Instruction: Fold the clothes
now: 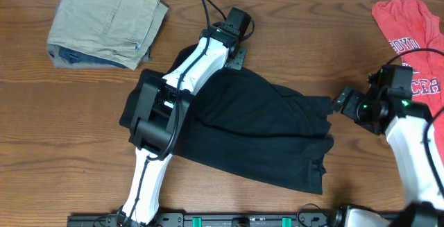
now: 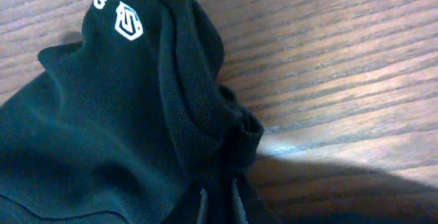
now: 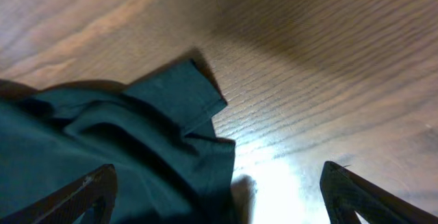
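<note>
Wooden table (image 1: 312, 32), black shirt (image 1: 263, 137) lying diagonally (upper-left to lower-right)

- Overhead: evenly lit, bright, sharp throughout.
- Left wrist: weave of black shirt (image 2: 102, 128) crisp; heavy shadow at 5 o'clock.
- Right wrist: glare on table (image 3: 274, 176) at 6 o'clock; soft focus.

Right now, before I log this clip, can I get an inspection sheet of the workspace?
Surface: wooden table, brown grain, no spills seen.
Job's things: black shirt lies crumpled at centre, white logo showing; not yet neatly folded.
Clutter: folded khaki trousers at the far-left corner; red T-shirt at the far-right corner; both apart from the shirt.
Grippers: left pincer shut on bunched shirt fabric; right pincer open over the shirt's edge.
Cables: black cable rises from the left wrist.
Surroundings: black rail along the near edge; otherwise nothing seen.
</note>
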Tool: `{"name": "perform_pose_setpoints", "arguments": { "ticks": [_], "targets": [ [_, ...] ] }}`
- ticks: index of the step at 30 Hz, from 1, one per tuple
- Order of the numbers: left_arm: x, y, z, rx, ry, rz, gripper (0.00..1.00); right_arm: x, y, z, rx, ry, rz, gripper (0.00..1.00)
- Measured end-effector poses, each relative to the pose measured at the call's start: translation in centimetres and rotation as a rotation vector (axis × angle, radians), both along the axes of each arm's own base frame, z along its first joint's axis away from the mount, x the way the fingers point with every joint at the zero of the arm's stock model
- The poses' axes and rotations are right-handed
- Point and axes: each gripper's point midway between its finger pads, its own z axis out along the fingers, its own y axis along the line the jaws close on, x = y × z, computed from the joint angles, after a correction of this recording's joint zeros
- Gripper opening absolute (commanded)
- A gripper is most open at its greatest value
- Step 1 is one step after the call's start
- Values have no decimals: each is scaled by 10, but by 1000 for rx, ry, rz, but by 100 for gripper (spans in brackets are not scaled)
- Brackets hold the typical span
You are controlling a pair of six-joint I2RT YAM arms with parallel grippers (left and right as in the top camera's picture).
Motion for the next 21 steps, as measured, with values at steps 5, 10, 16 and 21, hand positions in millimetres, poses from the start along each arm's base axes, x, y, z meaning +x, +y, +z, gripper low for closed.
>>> {"name": "perform_pose_setpoints", "arguments": {
  "ticks": [5, 10, 16, 21],
  "targets": [
    [-5, 2, -2, 11, 21, 0, 11, 4, 0, -32, 17, 78, 3, 93],
    [-6, 3, -2, 13, 25, 0, 11, 9, -1, -58, 27, 124, 4, 89],
    [-6, 3, -2, 13, 26, 0, 11, 15, 3, -71, 54, 133, 14, 86],
    [-6, 3, -2, 13, 26, 0, 11, 19, 15, -71, 83, 120, 46, 86]
  ]
}}
